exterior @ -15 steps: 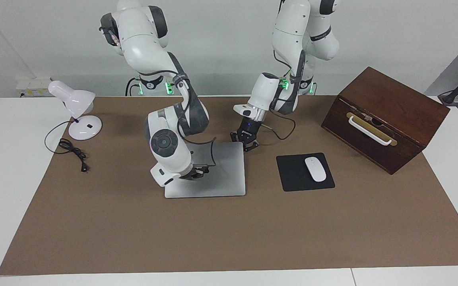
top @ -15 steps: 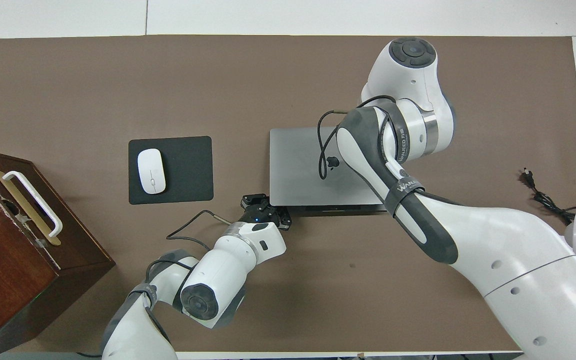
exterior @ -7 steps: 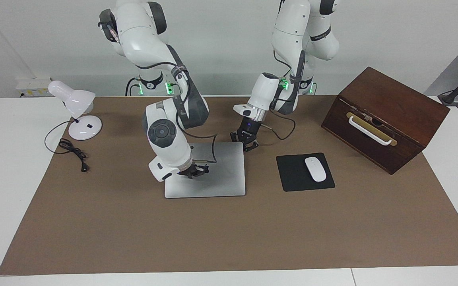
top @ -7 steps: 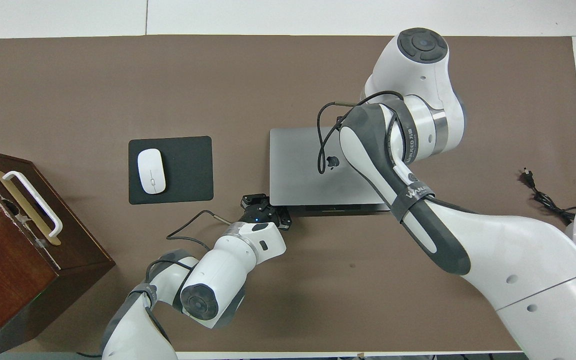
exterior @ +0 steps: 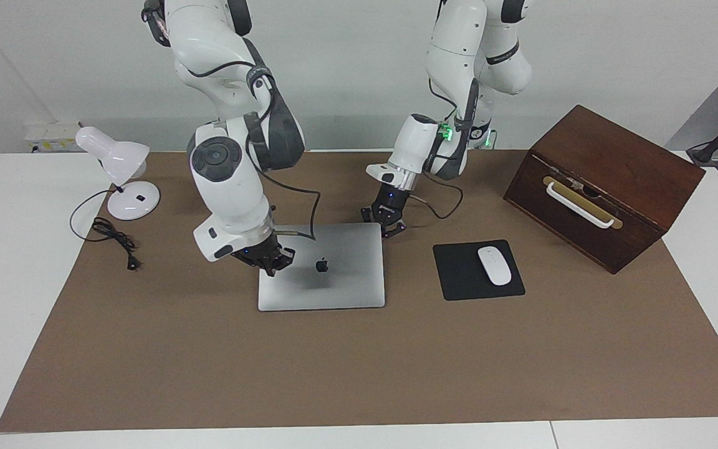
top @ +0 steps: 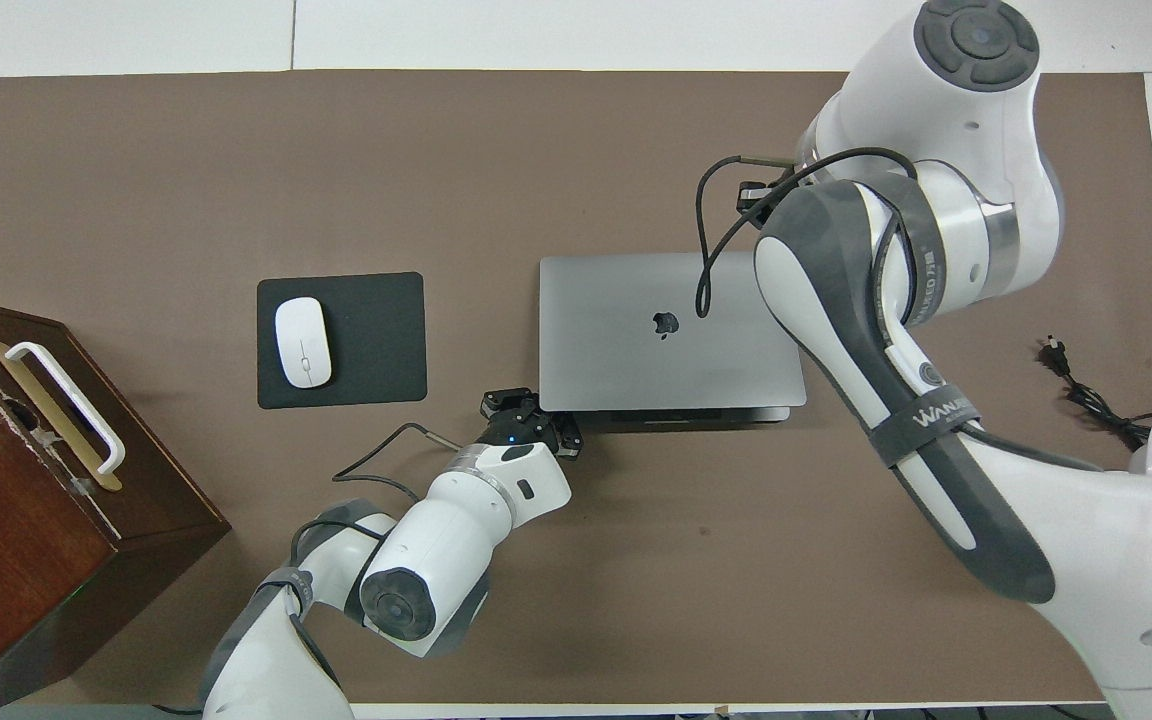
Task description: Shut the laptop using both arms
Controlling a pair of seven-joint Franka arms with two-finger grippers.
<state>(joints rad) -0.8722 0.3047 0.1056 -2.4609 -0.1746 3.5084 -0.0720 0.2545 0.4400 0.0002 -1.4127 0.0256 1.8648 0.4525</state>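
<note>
Laptop (exterior: 321, 274) is lying closed on the tabletop (exterior: 359, 362). Facing view is showing the right claw (exterior: 270, 264), pressed together, over its edge; overhead, the arm is hiding it. Left claw (exterior: 389, 228), pressed together, is sitting by the near corner.

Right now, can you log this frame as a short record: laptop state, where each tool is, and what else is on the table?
laptop: lid down flat, logo up
left tool: shut, at the laptop's corner nearest the robots, toward the left arm's end
right tool: shut, over the laptop's edge toward the right arm's end
mouse: on the black mouse pad, beside the laptop
wooden box: at the left arm's end
desk lamp: at the right arm's end, cord loose on the mat
task: laptop looks closed
</note>
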